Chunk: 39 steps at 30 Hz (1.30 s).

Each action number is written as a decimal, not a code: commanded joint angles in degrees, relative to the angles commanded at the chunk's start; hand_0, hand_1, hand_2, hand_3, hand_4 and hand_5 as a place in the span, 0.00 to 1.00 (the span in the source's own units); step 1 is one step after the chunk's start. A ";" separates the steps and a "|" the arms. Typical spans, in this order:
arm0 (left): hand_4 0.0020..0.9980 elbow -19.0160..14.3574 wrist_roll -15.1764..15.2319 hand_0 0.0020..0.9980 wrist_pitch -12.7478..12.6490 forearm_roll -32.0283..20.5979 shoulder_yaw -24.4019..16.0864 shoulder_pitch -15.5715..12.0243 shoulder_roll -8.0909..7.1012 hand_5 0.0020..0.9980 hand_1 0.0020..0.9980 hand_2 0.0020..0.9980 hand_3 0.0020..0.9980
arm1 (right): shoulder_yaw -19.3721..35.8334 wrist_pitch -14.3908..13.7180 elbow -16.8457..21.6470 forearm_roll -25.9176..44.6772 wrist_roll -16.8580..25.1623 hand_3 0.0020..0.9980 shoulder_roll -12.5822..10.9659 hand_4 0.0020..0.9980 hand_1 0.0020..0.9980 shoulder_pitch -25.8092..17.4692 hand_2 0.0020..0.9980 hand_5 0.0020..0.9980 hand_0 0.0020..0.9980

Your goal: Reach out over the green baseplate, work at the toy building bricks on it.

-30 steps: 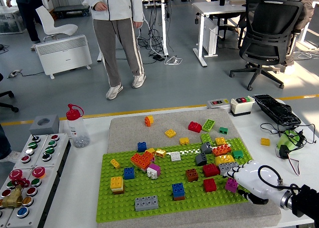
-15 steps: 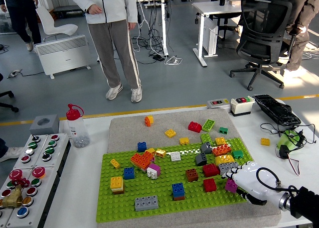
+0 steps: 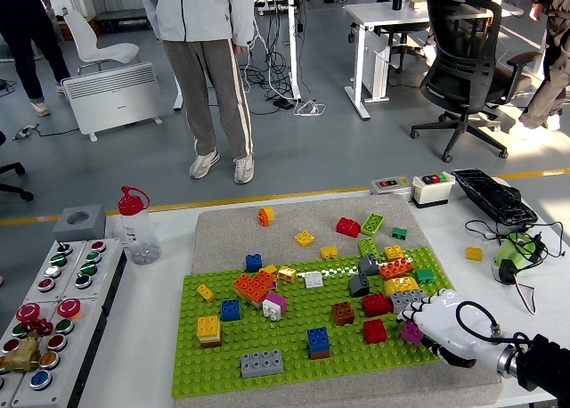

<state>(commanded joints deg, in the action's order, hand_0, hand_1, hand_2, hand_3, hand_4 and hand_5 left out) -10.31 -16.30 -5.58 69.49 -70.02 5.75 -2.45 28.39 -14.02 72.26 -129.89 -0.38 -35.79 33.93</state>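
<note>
The green baseplate lies on a grey mat in the middle of the table, with several toy bricks standing on it. My right hand, white with a black arm, comes in from the lower right and rests at the plate's right edge. Its fingers are curled over a small magenta brick, which shows between them and the thumb. Just beyond the fingertips sit a grey brick, a yellow brick and a red brick. My left arm is out of sight.
A control box with coloured buttons and a red-capped bottle stand at the left. Loose bricks lie on the mat behind the plate. Switch boxes, a black device and cables lie at the right. A person stands beyond the table.
My right hand has crept slightly left over the magenta brick. The person behind the table has stayed in about the same place.
</note>
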 joint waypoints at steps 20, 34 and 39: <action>0.39 0.00 0.02 0.70 -0.05 0.16 -0.09 0.06 0.03 1.00 0.72 0.71 0.64 | -1.13 -1.54 -1.03 0.78 1.17 0.62 0.22 0.55 0.58 0.22 0.64 0.00 0.39; 0.39 0.00 -0.04 0.70 -0.06 0.49 -0.27 -0.07 0.07 1.00 0.72 0.71 0.64 | -0.08 -3.57 -0.40 1.97 2.08 0.60 0.01 0.54 0.55 -0.20 0.60 0.00 0.38; 0.39 0.00 -0.10 0.70 -0.07 0.71 -0.37 -0.23 0.10 1.00 0.72 0.71 0.64 | 0.42 -3.97 0.28 2.52 2.25 0.60 -0.09 0.53 0.54 -0.47 0.58 0.00 0.37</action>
<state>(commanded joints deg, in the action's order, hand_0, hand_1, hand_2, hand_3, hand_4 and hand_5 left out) -10.31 -16.40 -5.65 70.20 -70.39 5.52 -2.35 28.81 -17.99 72.54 -127.37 1.88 -35.88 33.47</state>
